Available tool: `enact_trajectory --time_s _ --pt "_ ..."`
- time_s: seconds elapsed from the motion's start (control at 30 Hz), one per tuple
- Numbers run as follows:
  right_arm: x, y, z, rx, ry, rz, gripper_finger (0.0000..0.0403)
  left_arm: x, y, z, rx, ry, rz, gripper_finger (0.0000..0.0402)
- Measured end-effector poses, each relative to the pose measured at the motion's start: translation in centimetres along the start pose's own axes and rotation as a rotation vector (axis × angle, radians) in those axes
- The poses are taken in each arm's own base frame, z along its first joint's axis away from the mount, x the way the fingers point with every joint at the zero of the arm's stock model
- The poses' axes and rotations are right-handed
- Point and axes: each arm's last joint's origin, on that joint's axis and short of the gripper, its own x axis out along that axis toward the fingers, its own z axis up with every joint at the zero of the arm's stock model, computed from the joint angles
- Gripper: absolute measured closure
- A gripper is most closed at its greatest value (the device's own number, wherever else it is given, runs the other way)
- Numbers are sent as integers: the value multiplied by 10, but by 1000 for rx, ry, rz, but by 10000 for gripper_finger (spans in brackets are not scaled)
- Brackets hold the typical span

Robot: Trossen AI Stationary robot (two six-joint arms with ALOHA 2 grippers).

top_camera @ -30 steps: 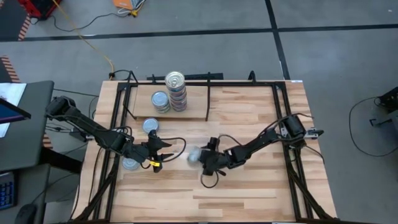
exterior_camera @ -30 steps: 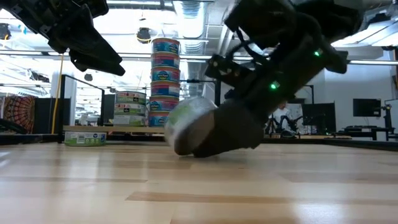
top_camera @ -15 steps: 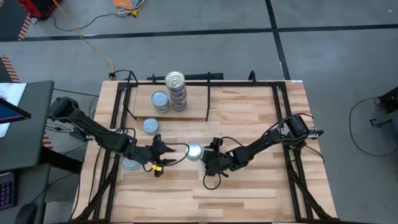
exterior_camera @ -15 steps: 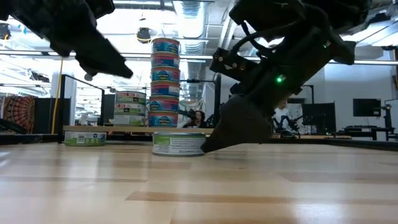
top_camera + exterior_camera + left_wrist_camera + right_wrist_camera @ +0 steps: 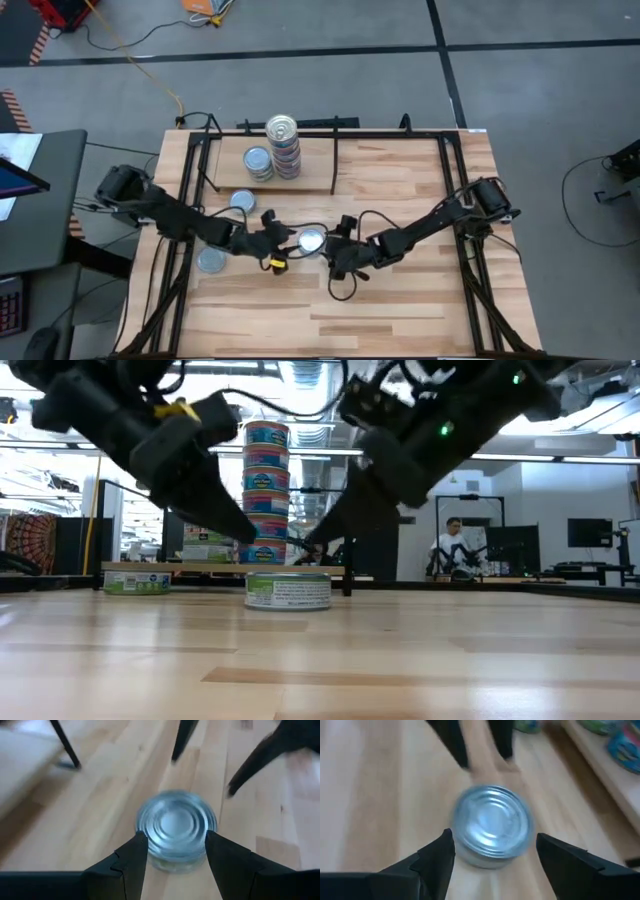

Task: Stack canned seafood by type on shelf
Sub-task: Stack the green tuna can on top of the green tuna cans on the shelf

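High view: two arms meeting at mid-table over one tin (image 5: 311, 240), lying flat on the tabletop (image 5: 400, 300), silver top up. Left gripper (image 5: 285, 243) just beside it on one side, right gripper (image 5: 333, 252) on the other. Both sets of fingers apart, clamped on nothing. Left wrist view: tin (image 5: 175, 827) sitting between the two dark fingers (image 5: 132, 857), whether touching, cannot tell. Right wrist view: same tin (image 5: 492, 825) lying ahead of the spread fingers (image 5: 437, 855), clear of them.

Counted elsewhere: two loose tins on the tabletop toward the left, one near the shelf (image 5: 240, 201), one nearer the front edge (image 5: 211, 261). On the shelf (image 5: 310, 165), two stacks side by side at its left part: a tall stack (image 5: 283, 145) with a shiny pull-tab top, and a short stack (image 5: 258, 163) with a greyish top.

Low view: tall stack (image 5: 265, 490) showing six tins with blue labels; short stack (image 5: 209, 535) showing about three with green labels. Middle tin (image 5: 288, 590) green-labelled too, both grippers raised just above it. One person (image 5: 455, 550) far back in the room.
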Motion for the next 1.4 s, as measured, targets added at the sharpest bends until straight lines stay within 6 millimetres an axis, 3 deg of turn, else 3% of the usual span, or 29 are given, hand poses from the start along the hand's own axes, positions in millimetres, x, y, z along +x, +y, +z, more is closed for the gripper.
enact_trajectory --time_s 0.17,0.37,0.67,1.07,1.4 --pt "3 -9 1 -14 51 80 99 14 6 -8 -1 76 -34 210" --pt "16 -34 -17 9 177 82 98 13 12 -10 16 114 0 210" --pt "33 -48 -19 42 196 136 98 19 18 -5 52 70 54 210" --pt "42 -46 -24 56 204 186 98 14 19 -18 203 231 -25 210" --pt "45 -50 -18 61 139 220 98 39 19 -30 281 212 -35 210"
